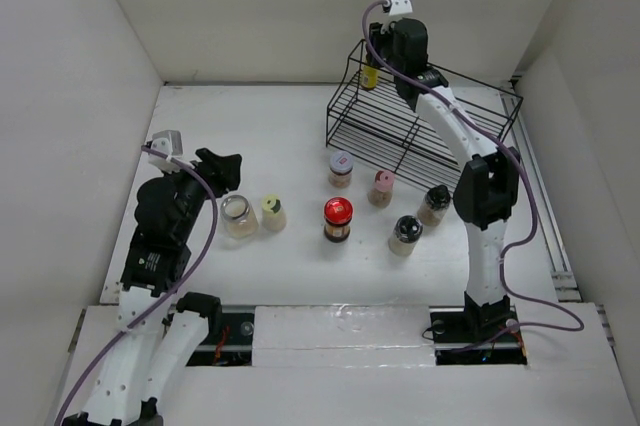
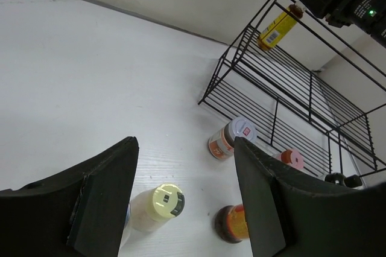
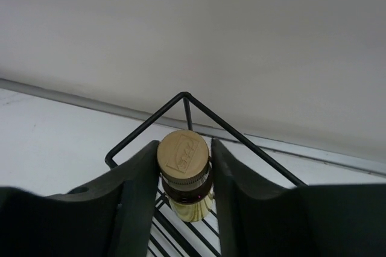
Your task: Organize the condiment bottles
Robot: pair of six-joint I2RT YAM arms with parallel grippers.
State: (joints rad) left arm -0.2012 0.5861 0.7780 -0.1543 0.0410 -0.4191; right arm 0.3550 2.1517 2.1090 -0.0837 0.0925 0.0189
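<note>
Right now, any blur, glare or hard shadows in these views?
Top external: soft even light, no glare, red-capped jar sharp. Left wrist: tilted, left gripper's fingers dark, little detail. Right wrist: brown-capped bottle sharp, wall behind plain.

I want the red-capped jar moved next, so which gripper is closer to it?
Left. The left gripper hangs off to the jar's left; the right gripper is much farther, at the rack's back corner, around a yellow bottle.
</note>
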